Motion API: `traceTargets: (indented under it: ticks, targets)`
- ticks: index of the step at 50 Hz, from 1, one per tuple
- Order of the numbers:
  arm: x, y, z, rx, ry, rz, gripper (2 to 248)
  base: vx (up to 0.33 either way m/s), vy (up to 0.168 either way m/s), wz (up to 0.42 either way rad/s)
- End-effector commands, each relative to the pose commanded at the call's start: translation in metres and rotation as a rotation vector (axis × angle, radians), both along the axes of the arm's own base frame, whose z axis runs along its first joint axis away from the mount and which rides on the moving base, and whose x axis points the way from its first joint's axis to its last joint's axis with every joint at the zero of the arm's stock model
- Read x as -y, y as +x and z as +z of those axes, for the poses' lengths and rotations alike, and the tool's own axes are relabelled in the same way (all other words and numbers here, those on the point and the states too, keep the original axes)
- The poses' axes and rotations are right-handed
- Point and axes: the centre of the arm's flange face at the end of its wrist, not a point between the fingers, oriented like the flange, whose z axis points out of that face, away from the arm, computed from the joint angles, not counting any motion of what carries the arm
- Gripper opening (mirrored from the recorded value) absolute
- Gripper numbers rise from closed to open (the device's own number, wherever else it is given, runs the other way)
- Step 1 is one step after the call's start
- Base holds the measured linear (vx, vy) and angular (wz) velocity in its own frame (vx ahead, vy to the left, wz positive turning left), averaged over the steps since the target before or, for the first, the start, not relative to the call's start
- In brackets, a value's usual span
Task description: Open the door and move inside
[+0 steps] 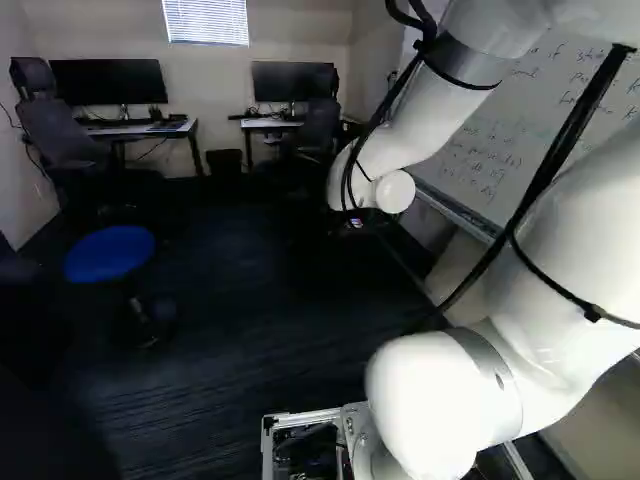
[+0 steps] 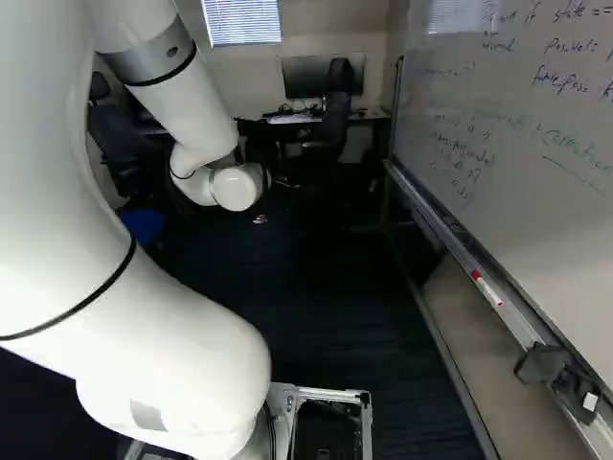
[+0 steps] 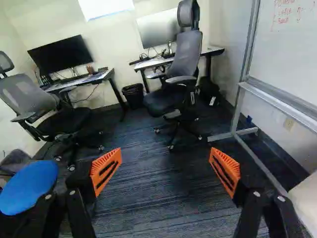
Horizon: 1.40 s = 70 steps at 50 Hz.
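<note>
Left base view: no door. Arm (image 1: 440,405) has smooth white rounded joints and black cables (image 1: 566,145) strung along it; slack in those could snag the whiteboard (image 1: 480,150) if it swings that way. Blue stool (image 1: 110,254), flat round seat, stands at the left; a wide base turn could clip it. Right base view: no door either. Glossy board alongside, straight metal tray (image 2: 455,246) under it holding a red-and-white marker (image 2: 487,287) and a dark, blocky eraser (image 2: 542,363). Heading drift towards it would mean scraped metal or a knocked-off marker. Wrist view: claw (image 3: 165,159) wide open, holding nothing, orange pads (image 3: 105,169) ribbed and slotted. Ahead, an office chair (image 3: 188,54) with mesh back and casters, would likely roll if bumped. Board stand's foot (image 3: 233,134) is a low metal bar, easy to catch with the base if we cut close. Ribbed dark carpet (image 3: 148,198) might add drag on turns. Door isn't in this view, so can't say where it is. Biggest risk: reaching for a handle blind and closing on air or furniture.
</note>
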Motion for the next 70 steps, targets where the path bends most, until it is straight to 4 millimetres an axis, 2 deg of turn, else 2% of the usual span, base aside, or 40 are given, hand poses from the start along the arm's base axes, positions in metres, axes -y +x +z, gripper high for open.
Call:
traceTargets:
  ticks: [70]
  targets:
    - [0.0,0.0,0.0,0.0,0.0,0.0,247,0.161,0.004,-0.001]
